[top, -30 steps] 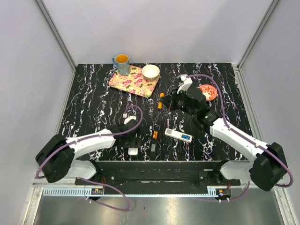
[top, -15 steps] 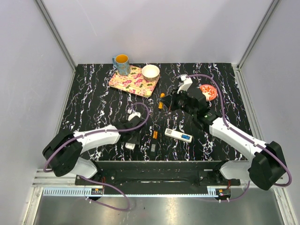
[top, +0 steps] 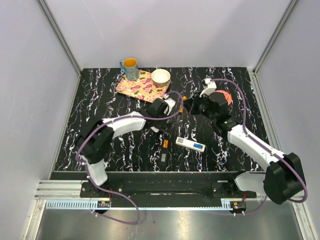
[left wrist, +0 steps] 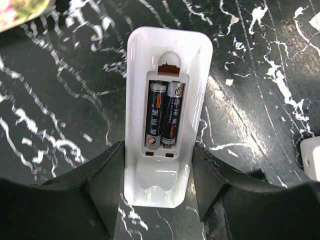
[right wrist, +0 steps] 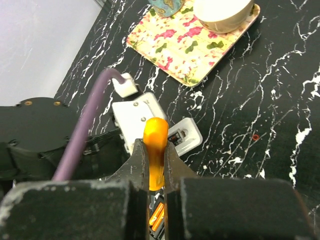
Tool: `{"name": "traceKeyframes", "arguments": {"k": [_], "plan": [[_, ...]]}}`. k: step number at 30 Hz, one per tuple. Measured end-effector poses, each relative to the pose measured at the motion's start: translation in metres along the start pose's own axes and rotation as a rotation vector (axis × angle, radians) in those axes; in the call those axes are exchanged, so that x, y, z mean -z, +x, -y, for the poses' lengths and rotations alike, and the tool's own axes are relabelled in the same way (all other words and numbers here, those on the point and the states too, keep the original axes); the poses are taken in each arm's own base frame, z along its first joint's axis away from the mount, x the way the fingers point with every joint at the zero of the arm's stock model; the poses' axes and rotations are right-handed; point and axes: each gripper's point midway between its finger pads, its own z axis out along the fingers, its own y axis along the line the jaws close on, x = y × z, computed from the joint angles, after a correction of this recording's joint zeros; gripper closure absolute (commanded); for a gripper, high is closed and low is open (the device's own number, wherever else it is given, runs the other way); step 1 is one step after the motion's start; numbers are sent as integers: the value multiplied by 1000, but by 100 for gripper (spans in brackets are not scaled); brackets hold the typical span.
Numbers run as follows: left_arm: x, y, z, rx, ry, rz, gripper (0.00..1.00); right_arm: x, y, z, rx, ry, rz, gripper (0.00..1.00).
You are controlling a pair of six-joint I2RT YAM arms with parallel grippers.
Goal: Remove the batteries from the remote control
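Beside the floral tray (top: 142, 86), your left hand (left wrist: 159, 148) clamps the remote control (left wrist: 167, 60), compartment upward, presumably so your right hand (right wrist: 154, 147), pinching an orange tool (right wrist: 155, 131), can reach the batteries (left wrist: 163, 114).

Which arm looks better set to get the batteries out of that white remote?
Probably the right: the right gripper pinches an orange stick pointing toward the remote, whose batteries lie exposed, while the left gripper is busy clamping it.
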Motion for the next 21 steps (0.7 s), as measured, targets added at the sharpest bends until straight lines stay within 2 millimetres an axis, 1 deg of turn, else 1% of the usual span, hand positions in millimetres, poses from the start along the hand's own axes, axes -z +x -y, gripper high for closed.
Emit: {"name": "traceKeyframes", "arguments": {"k": [2, 5, 7, 8, 9, 10, 12, 17, 19, 21], "plan": [[-14, 0, 4, -80, 29, -22, 84, 3, 1, 7, -7, 12, 4, 100], [-22, 12, 11, -165, 85, -63, 80, 7, 3, 16, -20, 30, 5, 100], [-22, 19, 17, -212, 132, -87, 60, 8, 4, 21, -31, 39, 5, 100], [-22, 21, 19, -229, 149, -92, 47, 9, 5, 22, -35, 40, 5, 100], [-21, 21, 21, -242, 164, -90, 25, 9, 6, 23, -40, 42, 5, 100], [-21, 21, 22, -252, 177, -89, 17, 9, 7, 25, -43, 43, 4, 100], [-21, 22, 25, -265, 198, -90, 9, 9, 8, 25, -49, 39, 2, 100], [-18, 19, 24, -241, 229, -79, 5, 5, 9, 24, -50, 25, 5, 100], [-11, 14, 18, -202, 237, -55, 4, 2, 10, 23, -48, 14, 5, 100], [-2, 7, 6, -145, 239, -19, 2, -1, 9, 23, -43, 3, 14, 100]]}}
